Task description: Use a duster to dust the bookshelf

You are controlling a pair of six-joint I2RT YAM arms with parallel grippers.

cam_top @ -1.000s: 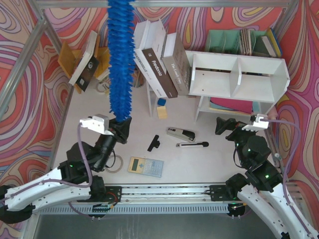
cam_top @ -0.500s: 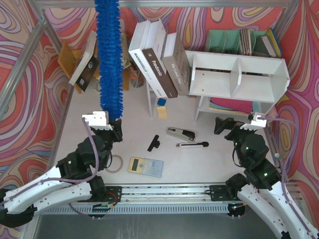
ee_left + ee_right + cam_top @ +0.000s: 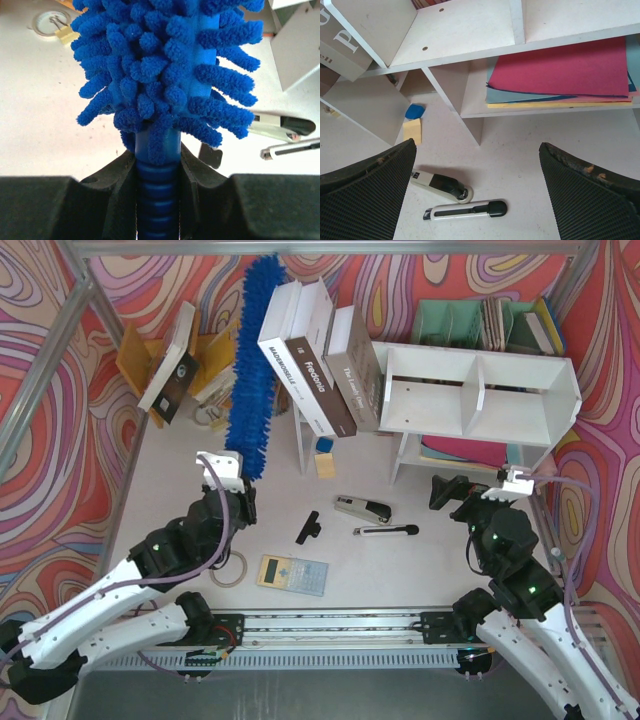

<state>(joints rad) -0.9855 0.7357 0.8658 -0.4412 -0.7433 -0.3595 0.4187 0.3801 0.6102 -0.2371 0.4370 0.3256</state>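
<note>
The duster (image 3: 255,375) is a long fluffy bright-blue one, slanting from my left gripper (image 3: 238,488) up and away towards the leaning books. In the left wrist view its ribbed blue handle (image 3: 157,200) sits between the jaws, and my left gripper (image 3: 158,175) is shut on it just below the fluff (image 3: 165,65). The white bookshelf (image 3: 432,390) stands at the back right, apart from the duster. My right gripper (image 3: 455,495) hovers in front of the bookshelf (image 3: 470,50). That gripper (image 3: 477,155) is open with nothing between its fingers.
Leaning books (image 3: 315,370) stand between duster and shelf. A stapler (image 3: 362,508), box cutter (image 3: 386,531), black clip (image 3: 308,528), calculator (image 3: 292,574) and tape ring (image 3: 232,568) lie on the table. Coloured paper (image 3: 560,70) fills the shelf's lower tier. A green file organiser (image 3: 470,322) stands behind.
The left gripper has moved down, and the duster has tipped from reaching past the top of the view to slanting right, its tip by the books. The right arm barely moved.
</note>
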